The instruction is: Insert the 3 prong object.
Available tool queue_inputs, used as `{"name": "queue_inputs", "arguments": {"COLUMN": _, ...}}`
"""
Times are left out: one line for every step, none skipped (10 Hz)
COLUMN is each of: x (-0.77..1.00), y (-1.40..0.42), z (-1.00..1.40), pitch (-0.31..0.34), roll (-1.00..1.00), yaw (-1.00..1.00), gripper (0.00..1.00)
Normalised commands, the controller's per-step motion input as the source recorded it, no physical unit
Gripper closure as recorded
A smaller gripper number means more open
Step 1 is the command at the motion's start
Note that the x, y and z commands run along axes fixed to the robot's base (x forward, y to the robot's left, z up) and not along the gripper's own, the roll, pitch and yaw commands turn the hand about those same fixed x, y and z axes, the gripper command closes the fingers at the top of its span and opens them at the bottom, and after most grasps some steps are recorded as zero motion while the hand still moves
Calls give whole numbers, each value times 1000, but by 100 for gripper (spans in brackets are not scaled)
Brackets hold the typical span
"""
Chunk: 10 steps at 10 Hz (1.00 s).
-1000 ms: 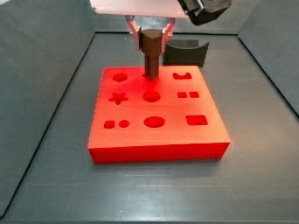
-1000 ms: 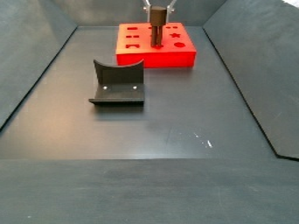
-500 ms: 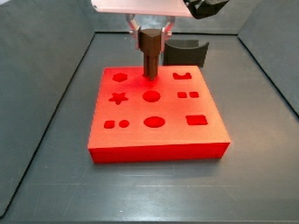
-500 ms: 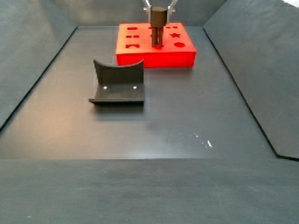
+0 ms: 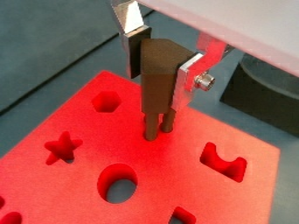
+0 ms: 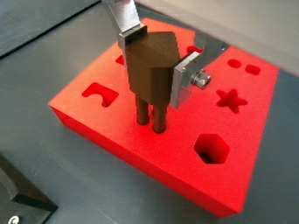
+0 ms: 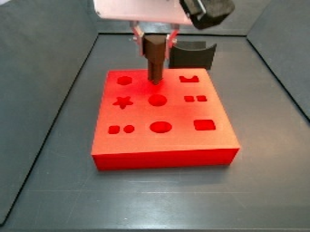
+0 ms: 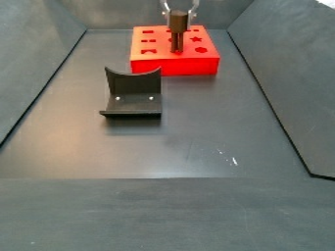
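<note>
My gripper is shut on the 3 prong object, a slim dark-brown peg held upright, its thin prongs pointing down. The prong tips touch or enter the top of the red block near its rear middle; how deep they go I cannot tell. The object also shows in both side views, standing over the red block. The silver fingers clamp the object's upper sides.
The red block has several shaped holes: a hexagon, a star, a round hole. A dark grey curved block stands on the floor apart from the red block. Grey walls surround the floor.
The peg has lowered very slightly toward the block; otherwise nothing has visibly moved.
</note>
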Motion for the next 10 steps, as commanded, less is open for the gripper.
{"name": "queue_inputs", "arguments": {"x": 143, "y": 0, "z": -463, "pitch": -27, "roll": 114, "yaw": -86, "gripper": 100}}
{"name": "queue_inputs", "arguments": {"x": 154, "y": 0, "z": -531, "pitch": 0, "roll": 101, "yaw": -97, "gripper": 100}}
{"name": "queue_inputs", "arguments": {"x": 94, "y": -9, "z": -569, "pitch": -3, "roll": 143, "yaw": -111, "gripper": 100}}
{"name": "queue_inputs", "arguments": {"x": 26, "y": -37, "z": -549, "pitch": -3, "roll": 180, "yaw": -120, "gripper": 100}}
{"name": "queue_inputs", "arguments": {"x": 86, "y": -31, "z": -620, "pitch": 0, "roll": 176, "yaw": -183, "gripper": 100}}
{"name": "queue_inputs", "arguments": {"x": 20, "y": 0, "z": -749, "pitch": -6, "roll": 61, "yaw": -246, "gripper": 100}}
{"name": "queue_inputs", "arguments": {"x": 69, "y": 0, "z": -877, "pitch": 0, "roll": 53, "yaw": -303, "gripper": 100}}
{"name": "queue_inputs", "arguments": {"x": 91, "y": 0, "z": -826, "pitch": 0, "roll": 59, "yaw": -280, "gripper": 100}}
{"name": "queue_inputs", "arguments": {"x": 0, "y": 0, "z": 0, "pitch": 0, "roll": 0, "yaw": -37, "gripper": 100}}
{"name": "queue_inputs", "arguments": {"x": 0, "y": 0, "z": 0, "pitch": 0, "roll": 0, "yaw": 0, "gripper": 100}}
